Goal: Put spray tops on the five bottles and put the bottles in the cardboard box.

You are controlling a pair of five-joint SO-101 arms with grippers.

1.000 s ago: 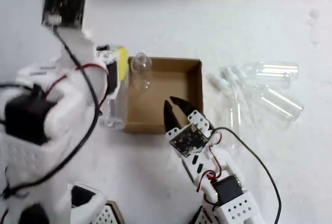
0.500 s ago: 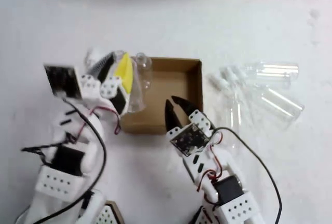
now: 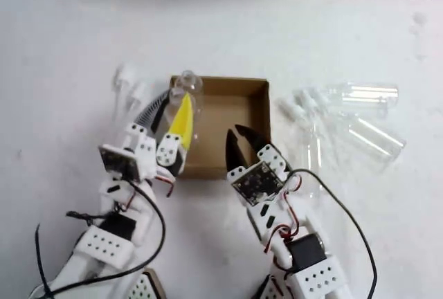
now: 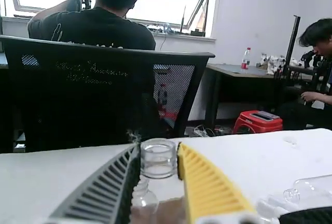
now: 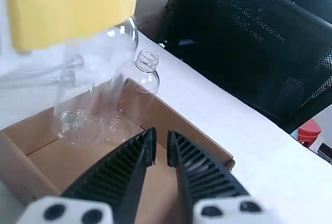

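My left gripper [image 3: 175,104] is shut on a clear uncapped bottle [image 3: 178,95] and holds it upright at the left side of the cardboard box [image 3: 235,95]. In the left wrist view the bottle's neck [image 4: 158,162] sits between the grey and yellow fingers. A second uncapped bottle [image 3: 187,82] stands in the box's far left corner, beside the held one [image 5: 85,84] in the right wrist view. My right gripper [image 3: 239,143] hovers over the box's near edge, narrowly open and holding nothing [image 5: 161,149].
Several clear bottles [image 3: 370,95] and white spray tops [image 3: 296,105] lie on the white table to the right of the box. More spray tops [image 3: 128,81] lie to its left. A black chair [image 4: 104,79] stands beyond the table's far edge.
The left arm has swung down and back toward the near edge, bringing the held bottle rightward over the box's left side. The right gripper has shifted only slightly.
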